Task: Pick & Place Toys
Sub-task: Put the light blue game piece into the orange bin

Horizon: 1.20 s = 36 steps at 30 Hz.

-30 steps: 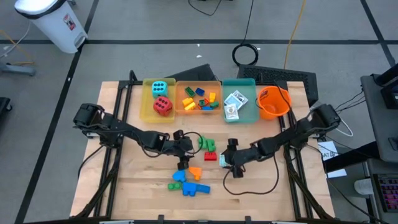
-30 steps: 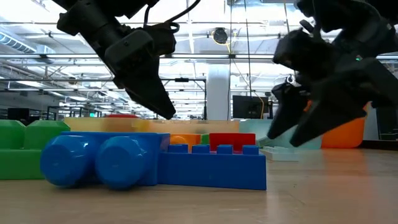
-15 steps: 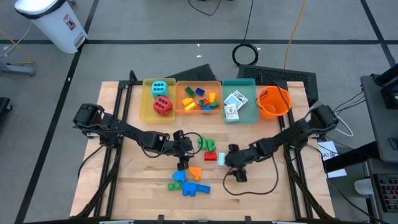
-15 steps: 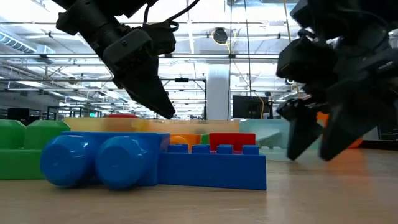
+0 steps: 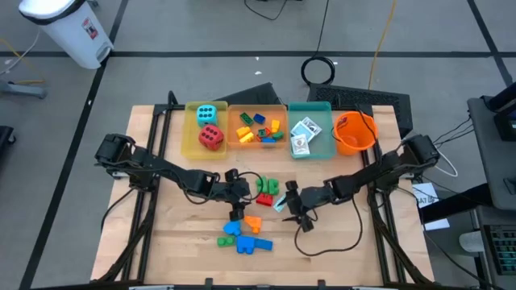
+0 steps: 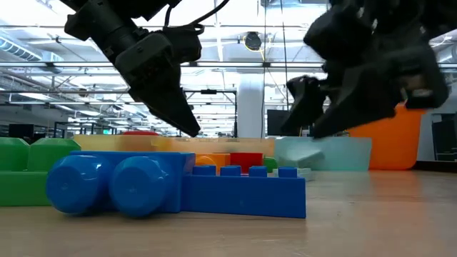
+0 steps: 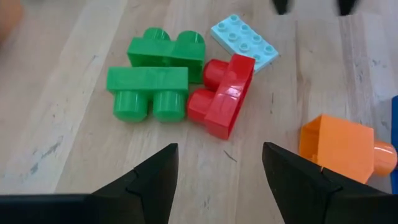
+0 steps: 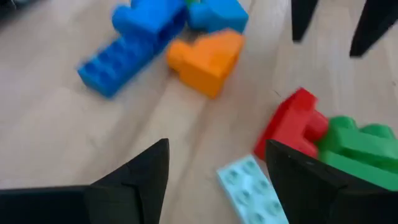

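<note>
Table [image 5: 169,242] | right end effector [image 5: 289,203] moved to pale-blue brick [image 5: 280,205], open | left end effector [image 5: 236,206] open

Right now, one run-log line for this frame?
left gripper: open, over red brick | right gripper: open, near light-blue plate | nothing held | loose bricks on table

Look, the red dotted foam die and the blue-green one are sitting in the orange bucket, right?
Not quite. The red dotted foam die and the blue-green foam die are sitting in the yellow see-through tray, not the orange bucket. The high view shows it.
</note>
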Tool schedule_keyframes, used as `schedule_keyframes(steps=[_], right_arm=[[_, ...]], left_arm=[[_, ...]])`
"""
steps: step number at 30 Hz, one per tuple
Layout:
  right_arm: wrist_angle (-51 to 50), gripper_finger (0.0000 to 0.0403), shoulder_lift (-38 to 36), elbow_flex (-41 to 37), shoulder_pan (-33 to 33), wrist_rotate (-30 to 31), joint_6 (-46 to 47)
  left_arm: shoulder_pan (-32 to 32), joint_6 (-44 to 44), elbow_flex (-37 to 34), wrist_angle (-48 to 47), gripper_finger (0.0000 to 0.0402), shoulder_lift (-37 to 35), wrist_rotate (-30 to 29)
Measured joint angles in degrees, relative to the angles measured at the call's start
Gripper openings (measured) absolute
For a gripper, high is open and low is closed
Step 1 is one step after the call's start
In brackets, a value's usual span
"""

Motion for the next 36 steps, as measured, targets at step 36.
schedule_keyframes(steps=[36], right_arm=[[-4.99, 0.0128, 5.88, 0.00, -12.08, -14.70, -1.15]], left_arm=[[0.15, 1.35, 0.00, 0.17, 0.0237, 0.00, -0.02]])
